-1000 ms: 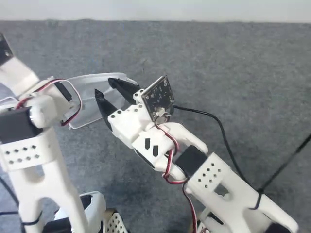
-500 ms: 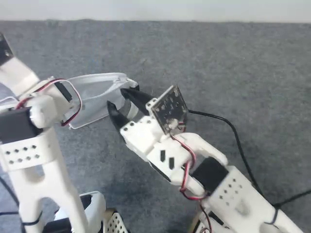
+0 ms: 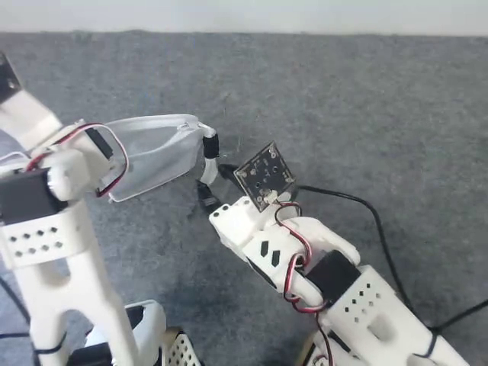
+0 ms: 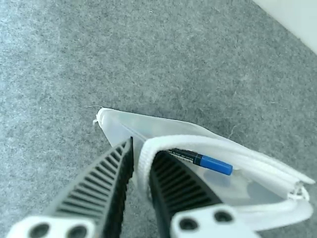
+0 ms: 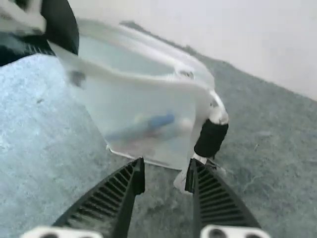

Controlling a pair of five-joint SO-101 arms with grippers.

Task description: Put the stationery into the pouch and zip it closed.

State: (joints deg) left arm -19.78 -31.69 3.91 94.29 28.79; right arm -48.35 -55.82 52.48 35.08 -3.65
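While the left end effector [image 4: 141, 148] was clenched on the pouch [image 3: 156, 156], one finger sat inside the open mouth and the other outside, pinching the white zip rim. The pouch was toward the left edge of the grey tabletop [image 3: 366, 99], well short of the far edge. Whether its underside touched the surface couldn't be told.

Left wrist view gave what the high view didn't: a dark pen [image 4: 200, 159] w/ a blue end lying inside the pouch, just beside the inner finger. High view showed the pouch as a pale translucent shape, contents unreadable, w/ its black zip tab [image 3: 210, 145] at the end facing the tabletop's right edge.

Right wrist view took in that same end from low down. The tab hung upright at the pouch corner, and a blue smear of the pen was visible thru the wall. Right end effector [image 5: 166, 167] was released, fingers apart, just short of the pouch's lower edge and near the tab, gripping nothing. A small white tag [image 5: 181, 181] lay close by one finger; contact unclear. From above, that end effector was only partly hidden under its own camera board [image 3: 264, 174].
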